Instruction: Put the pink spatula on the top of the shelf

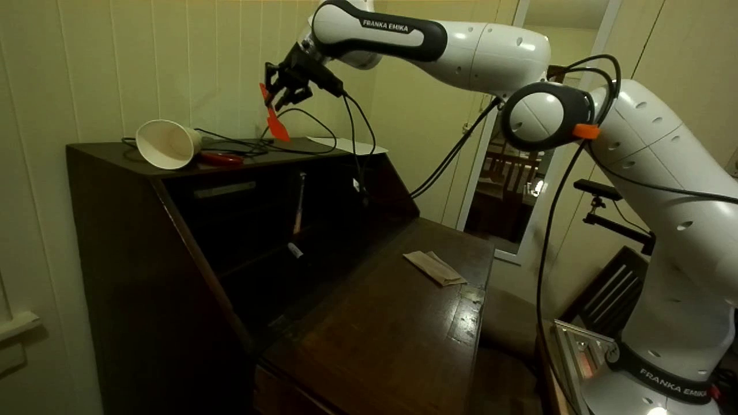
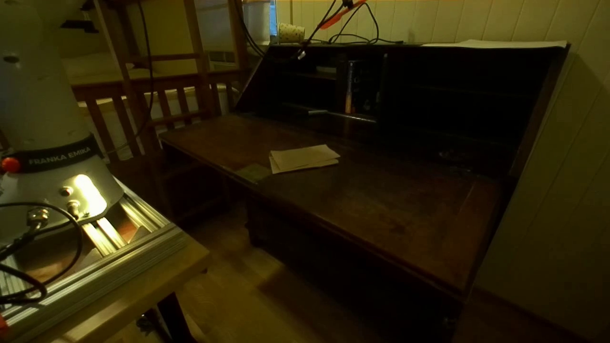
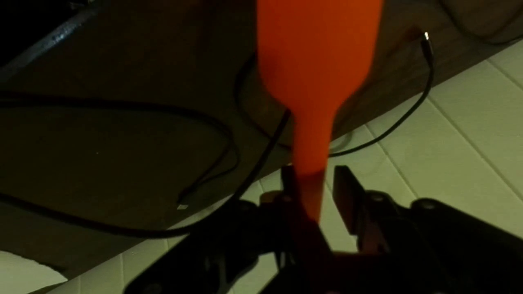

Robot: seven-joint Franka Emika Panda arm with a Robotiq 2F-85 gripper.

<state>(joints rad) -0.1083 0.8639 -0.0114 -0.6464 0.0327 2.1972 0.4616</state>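
I have the flat orange-red spatula [image 1: 278, 128], surely the task's pink one, in the air over the dark-wood top [image 1: 115, 154] of the slant-front desk [image 1: 150, 276]; not set down yet. It's tilted, blade lowest, handle between the fingertips of my black two-finger gripper [image 3: 314, 179]. Hanging it by the handle makes sense, I'd say: blade lands first, knuckles sit above the loose black cables [image 3: 102, 103] lying on the top. Wrist view: handle looks up against one finger, a strip of pale panelled wall [image 3: 457, 175] showing before the opposite finger [image 3: 347, 200]. Firm pinch or letting go, can't tell. Probably the placing step, near the end; next, have it down and released gently. Risk: blade catching a cable loop, or the spatula skidding on landing.

On the top too: a pale round cup [image 1: 167, 145] on its side, could roll if bumped; a small red item [image 1: 222, 158] just beside it, unclear what; a white paper sheet [image 1: 357, 147] well apart. Guess I'd aim between cup and sheet. Brown wooden lid [image 1: 346, 328] folded down, presumably to open the dark cubbies [image 2: 452, 109]; folded brown paper [image 1: 435, 268] near the lid's front edge. Room dim; tall white-framed mirror or doorway [image 1: 507, 190], can't say which.
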